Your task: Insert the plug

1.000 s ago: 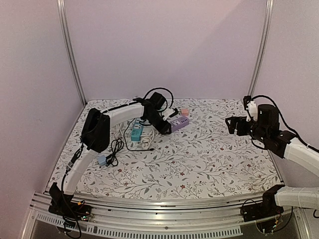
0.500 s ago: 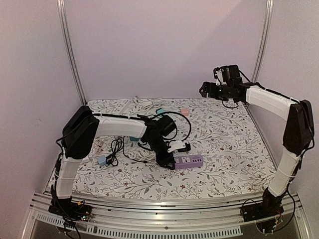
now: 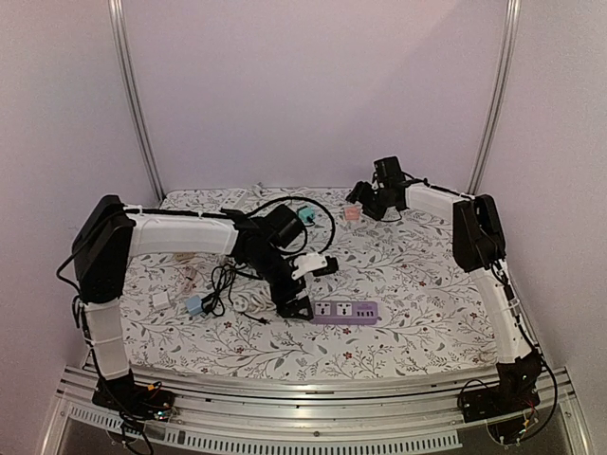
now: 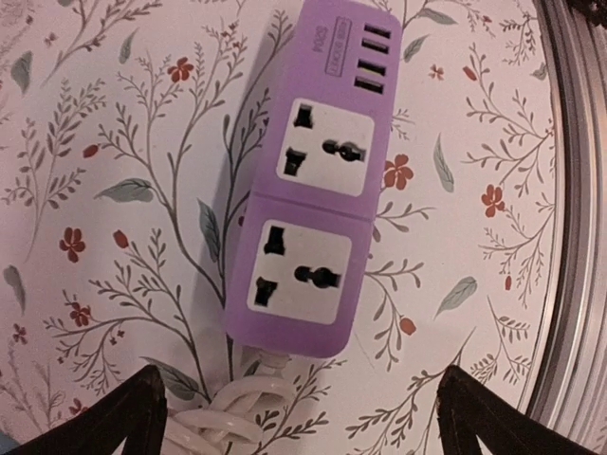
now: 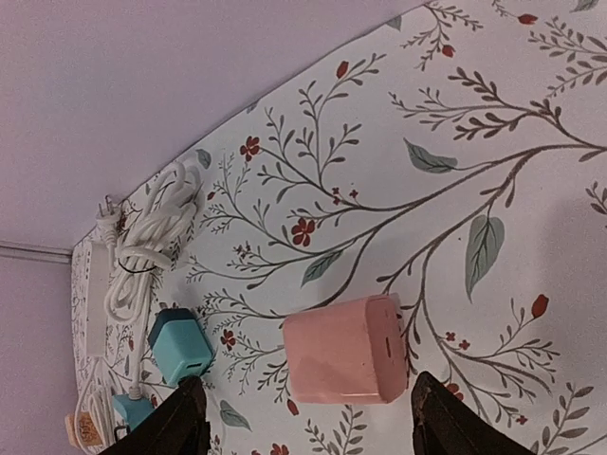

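- The strip [image 4: 303, 190] carried a small printed label beside its four USB slots, too small to read.
- In the left wrist view its long axis ran from 7 to 1 o'clock, with the USB end at 1 and the cord [image 4: 232, 408] leaving at 7. From above it lay along 9 to 3 o'clock, near the front of the table [image 3: 417, 284].
- The left gripper [image 4: 302, 398] hung over the cord end, fingers spread wide and holding nothing.
- The plug [image 5: 346, 349], pink, lay near the back wall, at 12 o'clock from the strip. Its prongs were out of sight.
- The right gripper [image 5: 308, 412] hovered at it, fingers spread and gripping nothing.
- A teal charger [image 5: 180, 343] sat at the plug's 9 o'clock.
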`<state>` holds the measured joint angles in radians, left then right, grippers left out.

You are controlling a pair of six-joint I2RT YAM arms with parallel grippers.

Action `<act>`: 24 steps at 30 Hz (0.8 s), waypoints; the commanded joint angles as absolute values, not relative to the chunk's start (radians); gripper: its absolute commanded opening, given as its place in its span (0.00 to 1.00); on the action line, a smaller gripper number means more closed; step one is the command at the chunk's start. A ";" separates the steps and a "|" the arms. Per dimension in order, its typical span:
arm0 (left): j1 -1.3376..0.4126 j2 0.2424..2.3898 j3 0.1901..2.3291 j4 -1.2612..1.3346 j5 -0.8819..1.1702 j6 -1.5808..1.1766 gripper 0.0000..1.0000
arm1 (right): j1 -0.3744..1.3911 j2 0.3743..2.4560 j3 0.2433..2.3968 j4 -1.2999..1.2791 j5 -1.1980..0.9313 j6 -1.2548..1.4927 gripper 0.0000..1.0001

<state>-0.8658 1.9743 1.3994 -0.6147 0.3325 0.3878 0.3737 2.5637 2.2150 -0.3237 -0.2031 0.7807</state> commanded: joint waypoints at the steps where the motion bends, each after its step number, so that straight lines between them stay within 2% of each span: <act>1: -0.809 1.937 1.384 -0.563 0.362 0.364 1.00 | 0.362 2.637 2.261 -0.264 -0.163 0.922 0.71; 13: -0.671 1.938 1.398 -0.391 0.252 0.181 0.99 | 0.354 2.789 2.374 -0.256 -0.120 1.067 0.68; 19: -0.622 1.928 1.373 -0.325 0.217 0.132 0.99 | 0.363 2.840 2.435 -0.254 -0.144 1.115 0.61; 24: -0.611 1.936 1.365 -0.324 0.164 0.126 0.99 | 0.374 2.916 2.526 -0.257 -0.288 1.181 0.53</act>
